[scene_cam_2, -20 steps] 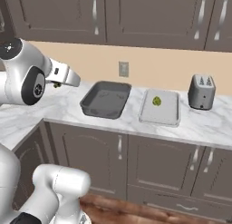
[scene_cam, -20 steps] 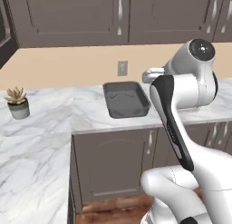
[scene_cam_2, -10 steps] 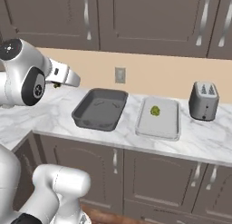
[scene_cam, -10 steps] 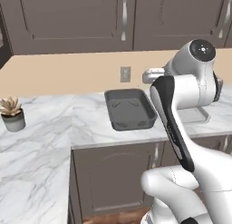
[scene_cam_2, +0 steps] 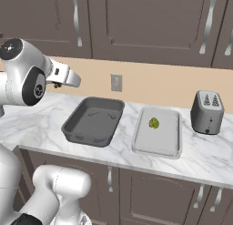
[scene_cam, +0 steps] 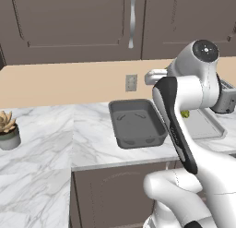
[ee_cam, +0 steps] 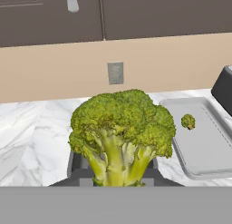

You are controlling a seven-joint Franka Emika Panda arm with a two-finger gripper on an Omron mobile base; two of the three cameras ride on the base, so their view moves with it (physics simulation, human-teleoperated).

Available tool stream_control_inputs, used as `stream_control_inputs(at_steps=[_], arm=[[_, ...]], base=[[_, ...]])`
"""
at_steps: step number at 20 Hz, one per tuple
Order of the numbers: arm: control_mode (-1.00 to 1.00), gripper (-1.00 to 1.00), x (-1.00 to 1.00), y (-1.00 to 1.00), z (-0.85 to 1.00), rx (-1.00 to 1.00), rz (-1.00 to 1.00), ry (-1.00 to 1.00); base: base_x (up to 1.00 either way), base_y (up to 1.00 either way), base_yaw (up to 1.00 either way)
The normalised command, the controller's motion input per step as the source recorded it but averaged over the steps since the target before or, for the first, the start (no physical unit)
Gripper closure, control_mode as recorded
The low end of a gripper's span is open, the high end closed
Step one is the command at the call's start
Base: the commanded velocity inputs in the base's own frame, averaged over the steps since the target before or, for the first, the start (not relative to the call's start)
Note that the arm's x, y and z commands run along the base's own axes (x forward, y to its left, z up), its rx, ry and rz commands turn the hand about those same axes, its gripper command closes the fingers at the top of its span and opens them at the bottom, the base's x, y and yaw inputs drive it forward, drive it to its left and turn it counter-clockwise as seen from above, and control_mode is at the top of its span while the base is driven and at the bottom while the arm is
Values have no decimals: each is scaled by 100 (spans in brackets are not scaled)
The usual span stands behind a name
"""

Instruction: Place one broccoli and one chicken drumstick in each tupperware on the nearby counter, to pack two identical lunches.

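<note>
Marble counter (scene_cam_2: 113, 146) behind bumpy green broccoli (ee_cam: 121, 132)

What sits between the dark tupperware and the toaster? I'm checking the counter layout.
The pale shallow tupperware, with one broccoli in it, lies between the dark tupperware and toaster in the right base view.

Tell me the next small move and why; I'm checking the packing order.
Probably carry the held broccoli over the dark grey tupperware and lower it in. The gripper is shut on that floret, the dark container looks empty, and the pale tupperware beside it already holds the other broccoli.
</note>
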Motion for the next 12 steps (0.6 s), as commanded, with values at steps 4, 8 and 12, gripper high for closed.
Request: stream_control_inputs(at_steps=[4,8,12], arm=[[-100,100,10,0,-6,0,0,0],[-100,100,8,0,-36,0,0,8],[-100,100,6,0,-64,0,0,20]], base=[[15,0,0],[0,0,0],[0,0,0]])
